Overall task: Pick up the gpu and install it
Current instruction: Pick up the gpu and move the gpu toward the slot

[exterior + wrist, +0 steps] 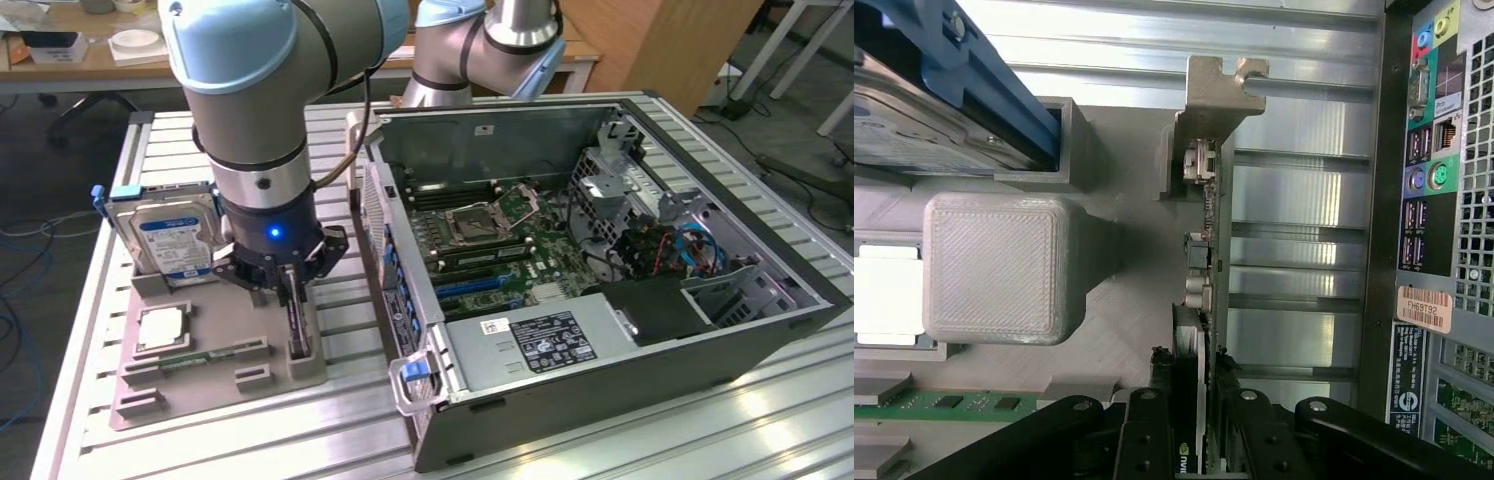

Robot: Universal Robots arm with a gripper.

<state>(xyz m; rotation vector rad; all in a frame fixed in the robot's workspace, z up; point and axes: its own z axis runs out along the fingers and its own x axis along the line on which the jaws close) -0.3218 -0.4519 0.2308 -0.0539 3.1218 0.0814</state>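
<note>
In the exterior view, the arm is straight down over the grey parts tray (214, 390), with the gripper (295, 310) planted on the gpu (303, 346). The card stands on edge in its slot at the tray's side nearest the computer case (601, 410). The hard drive (167, 235) stands upright just beside the wrist, on the exterior view's left. That is the first worry: any sideways drift looks likely to knock it. The case wall is close on the other side, so a tilted lift could probably catch its rim.

In the wrist view, the gpu (1204, 260) runs edge-on down the middle, with its silver bracket (1219, 95) at the far end. The gripper (1199, 435) sits astride the end away from the bracket, narrowed right in around the card's thin edge. It appears to be actually clamped, not merely close.

The hold is at one end rather than mid-card. If the grip is light, the bracket end may sag or swing, and the card could twist. The edge is slim and the cooler face uneven, so a slip seems possible. If the card binds in the tray (1134, 310), the whole tray might lift with it. The case's rear panel (1429, 200) is close alongside, leaving little room for swing.
</note>
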